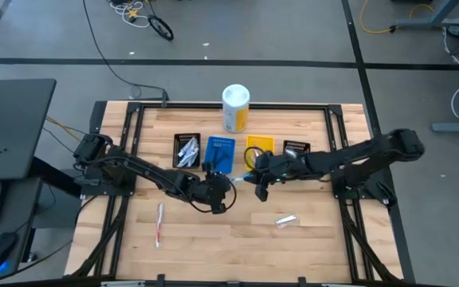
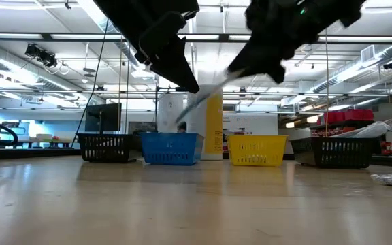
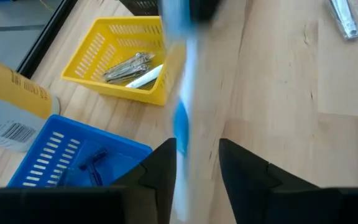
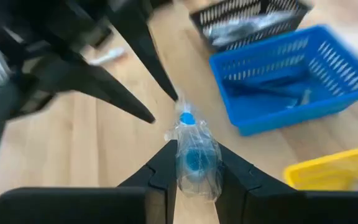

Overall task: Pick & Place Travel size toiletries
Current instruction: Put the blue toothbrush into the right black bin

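Note:
A blue toothbrush in a clear wrapper point(image 4: 194, 158) is up in the air over the table's middle, just in front of the blue bin. My right gripper point(image 4: 194, 155) is shut on it, reaching in from the table's right point(image 1: 253, 182). My left gripper point(image 3: 197, 149) faces it from the left point(image 1: 228, 188) and is open. Its fingers stand on either side of the toothbrush's other end point(image 3: 182, 118); I cannot tell whether they touch it. In the low view the toothbrush point(image 2: 206, 95) slants down between the two grippers. My right gripper pinches the wrapped toothbrush between its two fingers at the end nearest it point(image 4: 196, 180). It comes from the table's right, and the toothbrush sticks out forward past the fingertips toward my left gripper. The toothbrush is lifted clear of the table and tilts down toward the left.
Along the far side stand a black bin point(image 1: 186, 150), a blue bin point(image 1: 220, 151), a yellow bin point(image 1: 259, 146) holding silver items, and another black bin point(image 1: 296, 148). A white-and-yellow canister point(image 1: 235, 108) stands behind them. A red toothbrush point(image 1: 160, 223) and a silver packet point(image 1: 286, 220) lie on the near table.

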You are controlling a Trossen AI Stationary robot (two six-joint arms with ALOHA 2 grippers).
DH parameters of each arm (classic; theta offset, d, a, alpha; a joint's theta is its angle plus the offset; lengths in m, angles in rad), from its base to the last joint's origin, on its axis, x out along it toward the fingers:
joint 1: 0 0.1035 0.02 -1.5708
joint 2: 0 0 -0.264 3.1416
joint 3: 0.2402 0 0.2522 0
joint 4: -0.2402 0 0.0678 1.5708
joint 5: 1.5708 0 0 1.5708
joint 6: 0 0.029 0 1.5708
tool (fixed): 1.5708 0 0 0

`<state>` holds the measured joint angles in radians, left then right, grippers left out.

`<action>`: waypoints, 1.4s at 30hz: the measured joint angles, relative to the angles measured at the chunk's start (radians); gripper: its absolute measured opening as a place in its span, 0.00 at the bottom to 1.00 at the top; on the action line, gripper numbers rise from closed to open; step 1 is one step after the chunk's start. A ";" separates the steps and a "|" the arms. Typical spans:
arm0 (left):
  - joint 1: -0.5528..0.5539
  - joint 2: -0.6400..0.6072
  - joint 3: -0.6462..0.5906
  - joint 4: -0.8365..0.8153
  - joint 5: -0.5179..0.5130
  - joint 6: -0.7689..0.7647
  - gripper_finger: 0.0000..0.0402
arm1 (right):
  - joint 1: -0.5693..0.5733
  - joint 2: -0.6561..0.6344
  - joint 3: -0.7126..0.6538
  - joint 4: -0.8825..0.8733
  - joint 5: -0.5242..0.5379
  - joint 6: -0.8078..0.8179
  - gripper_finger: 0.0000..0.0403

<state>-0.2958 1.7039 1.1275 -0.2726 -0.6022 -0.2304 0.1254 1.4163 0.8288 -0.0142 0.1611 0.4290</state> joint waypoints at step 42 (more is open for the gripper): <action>0.141 0.000 0.000 -0.007 0.064 0.017 0.33 | 0.111 -0.476 -0.213 -1.017 0.443 0.577 0.26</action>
<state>-0.1551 1.7039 1.1275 -0.2794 -0.5381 -0.2132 0.2367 0.9407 0.6155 -1.0313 0.6044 1.0060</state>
